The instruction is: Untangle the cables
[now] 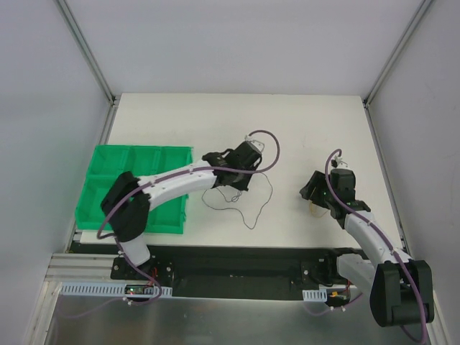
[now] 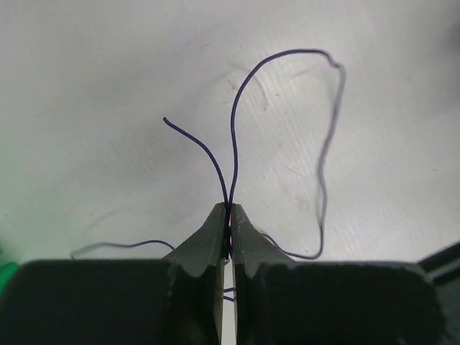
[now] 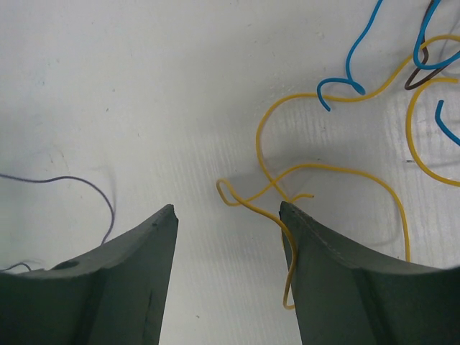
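My left gripper [image 2: 230, 208] is shut on a thin dark purple cable [image 2: 233, 122], with two strands rising from the fingertips and looping over the white table. In the top view the left gripper [image 1: 237, 176] is mid-table, and the dark cable [image 1: 253, 208] trails below it. My right gripper [image 3: 226, 210] is open and low over the table. A yellow cable [image 3: 338, 169] curls by its right finger [image 3: 323, 251], touching it. Blue [image 3: 356, 57] and brown [image 3: 417, 79] cables lie further right. In the top view the right gripper [image 1: 310, 195] is right of centre.
A green divided bin [image 1: 140, 149] stands at the table's left, under the left arm. A thin purple strand [image 3: 86, 183] lies left of the right gripper. Grey walls enclose the white table [image 1: 237, 122].
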You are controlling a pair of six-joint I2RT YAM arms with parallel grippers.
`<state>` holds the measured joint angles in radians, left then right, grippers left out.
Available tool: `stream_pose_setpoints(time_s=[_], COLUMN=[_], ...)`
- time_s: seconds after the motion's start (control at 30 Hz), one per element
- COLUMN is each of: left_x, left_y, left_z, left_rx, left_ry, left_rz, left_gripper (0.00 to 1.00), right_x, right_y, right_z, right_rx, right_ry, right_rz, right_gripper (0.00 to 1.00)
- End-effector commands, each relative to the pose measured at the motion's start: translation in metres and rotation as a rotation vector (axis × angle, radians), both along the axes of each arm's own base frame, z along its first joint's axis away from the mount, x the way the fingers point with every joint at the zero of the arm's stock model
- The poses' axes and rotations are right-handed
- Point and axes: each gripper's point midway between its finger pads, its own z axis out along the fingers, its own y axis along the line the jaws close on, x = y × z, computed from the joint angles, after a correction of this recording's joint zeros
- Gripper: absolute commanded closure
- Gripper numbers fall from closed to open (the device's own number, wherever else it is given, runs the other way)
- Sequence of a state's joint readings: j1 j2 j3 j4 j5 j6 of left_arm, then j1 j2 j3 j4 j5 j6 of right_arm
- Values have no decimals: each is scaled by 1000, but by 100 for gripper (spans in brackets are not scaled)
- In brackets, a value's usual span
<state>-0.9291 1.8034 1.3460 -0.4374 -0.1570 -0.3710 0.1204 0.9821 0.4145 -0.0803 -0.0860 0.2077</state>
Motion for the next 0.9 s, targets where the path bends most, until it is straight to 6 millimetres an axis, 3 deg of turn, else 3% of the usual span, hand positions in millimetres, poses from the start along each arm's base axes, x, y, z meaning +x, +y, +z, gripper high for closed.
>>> stream_pose_setpoints(time_s=[0.0,0.13,0.4,0.5,0.7,0.87], left_x=[-3,-4,-21,-28,-31,-31], left_y=[16,50,150,178,228,237], left_z=[94,141,236,255,250,218], left_rx=[-141,-202,-240,-234,-87,-49], left_ry=[-176,-290,-536,-580,-589,-506], left_rz=[-65,-49,64,117,275,365], left_gripper=[100,100,100,100,100,100], right_x=[7,7,8,9,10,9], right_y=[-1,1,3,3,4,4], right_z=[3,3,0,0,-1,-1], right_rx=[-6,-2,5,7,9,9], right_ry=[-38,-34,-23,-18,-13,-11], right_rz=[5,11,19,17,18,21], right_gripper=[38,38,38,38,38,38])
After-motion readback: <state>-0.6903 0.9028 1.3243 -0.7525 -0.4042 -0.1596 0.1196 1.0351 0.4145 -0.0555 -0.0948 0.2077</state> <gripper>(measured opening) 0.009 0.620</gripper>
